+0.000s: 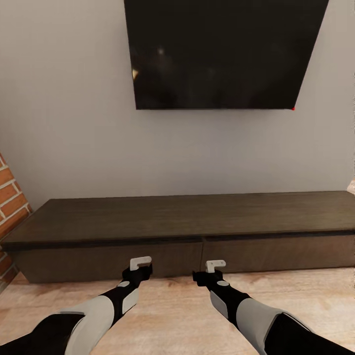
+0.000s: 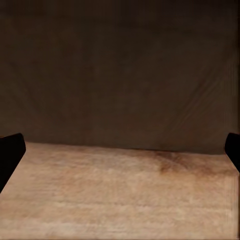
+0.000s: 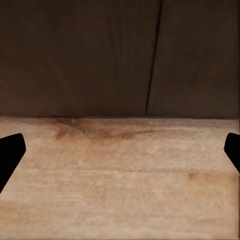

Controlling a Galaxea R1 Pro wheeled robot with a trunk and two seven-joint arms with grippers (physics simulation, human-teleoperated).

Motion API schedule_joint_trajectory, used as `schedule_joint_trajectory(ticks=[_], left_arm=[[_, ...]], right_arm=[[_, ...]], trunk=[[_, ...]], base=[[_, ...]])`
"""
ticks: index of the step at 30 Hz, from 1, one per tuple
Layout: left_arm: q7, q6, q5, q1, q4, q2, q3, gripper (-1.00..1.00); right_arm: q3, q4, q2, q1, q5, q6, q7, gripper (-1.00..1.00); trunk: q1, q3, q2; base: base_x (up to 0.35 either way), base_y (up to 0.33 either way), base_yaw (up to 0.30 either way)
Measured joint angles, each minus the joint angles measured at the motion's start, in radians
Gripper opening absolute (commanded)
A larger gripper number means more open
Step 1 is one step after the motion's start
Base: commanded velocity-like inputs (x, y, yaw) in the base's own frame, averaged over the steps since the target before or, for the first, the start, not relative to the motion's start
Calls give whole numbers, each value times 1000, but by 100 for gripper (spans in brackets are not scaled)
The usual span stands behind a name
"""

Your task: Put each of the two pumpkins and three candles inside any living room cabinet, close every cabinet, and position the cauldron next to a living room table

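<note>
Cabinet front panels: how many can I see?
2: the left panel ahead of the left tool, the right panel beyond the right tool. More may lie outside the picture.

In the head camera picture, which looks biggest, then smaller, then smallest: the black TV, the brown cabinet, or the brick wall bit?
1. Cabinet
2. TV
3. Brick wall, just a sliver showing

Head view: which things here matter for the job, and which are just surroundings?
Job:
- cabinet, long and low, front panels shut, nothing on its top
- left tool and right tool, both open, holding nothing, low before the cabinet

Surroundings:
- wall screen
- brick wall
- wooden floor
</note>
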Motion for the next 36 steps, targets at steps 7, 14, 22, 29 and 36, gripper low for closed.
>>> schedule_joint_trajectory(ticks=[7, 14, 22, 29, 36], left_arm=[[0, 0, 0, 0, 1, -1, 0, 100], [0, 1, 0, 0, 0, -1, 0, 100], [10, -10, -5, 5, 10, 10, 11, 100], [19, 9, 1, 8, 6, 38, 14, 100], [21, 48, 1, 11, 5, 43, 14, 100]], right_arm=[[1, 0, 0, 0, 0, 0, 0, 100], [1, 0, 0, 0, 0, 1, 0, 100], [9, 11, 12, -11, 13, -6, -13, 100], [8, 39, -3, 1, 9, -14, -10, 100], [8, 56, -5, 41, 8, -15, -10, 100]], trunk=[[0, 1, 0], [1, 2, 0], [0, 3, 0], [0, 4, 0], [0, 7, 0]], base=[[-51, -7, -7], [-241, -71, -1], [-40, -43, 0], [0, 0, -47], [0, 0, -264]])
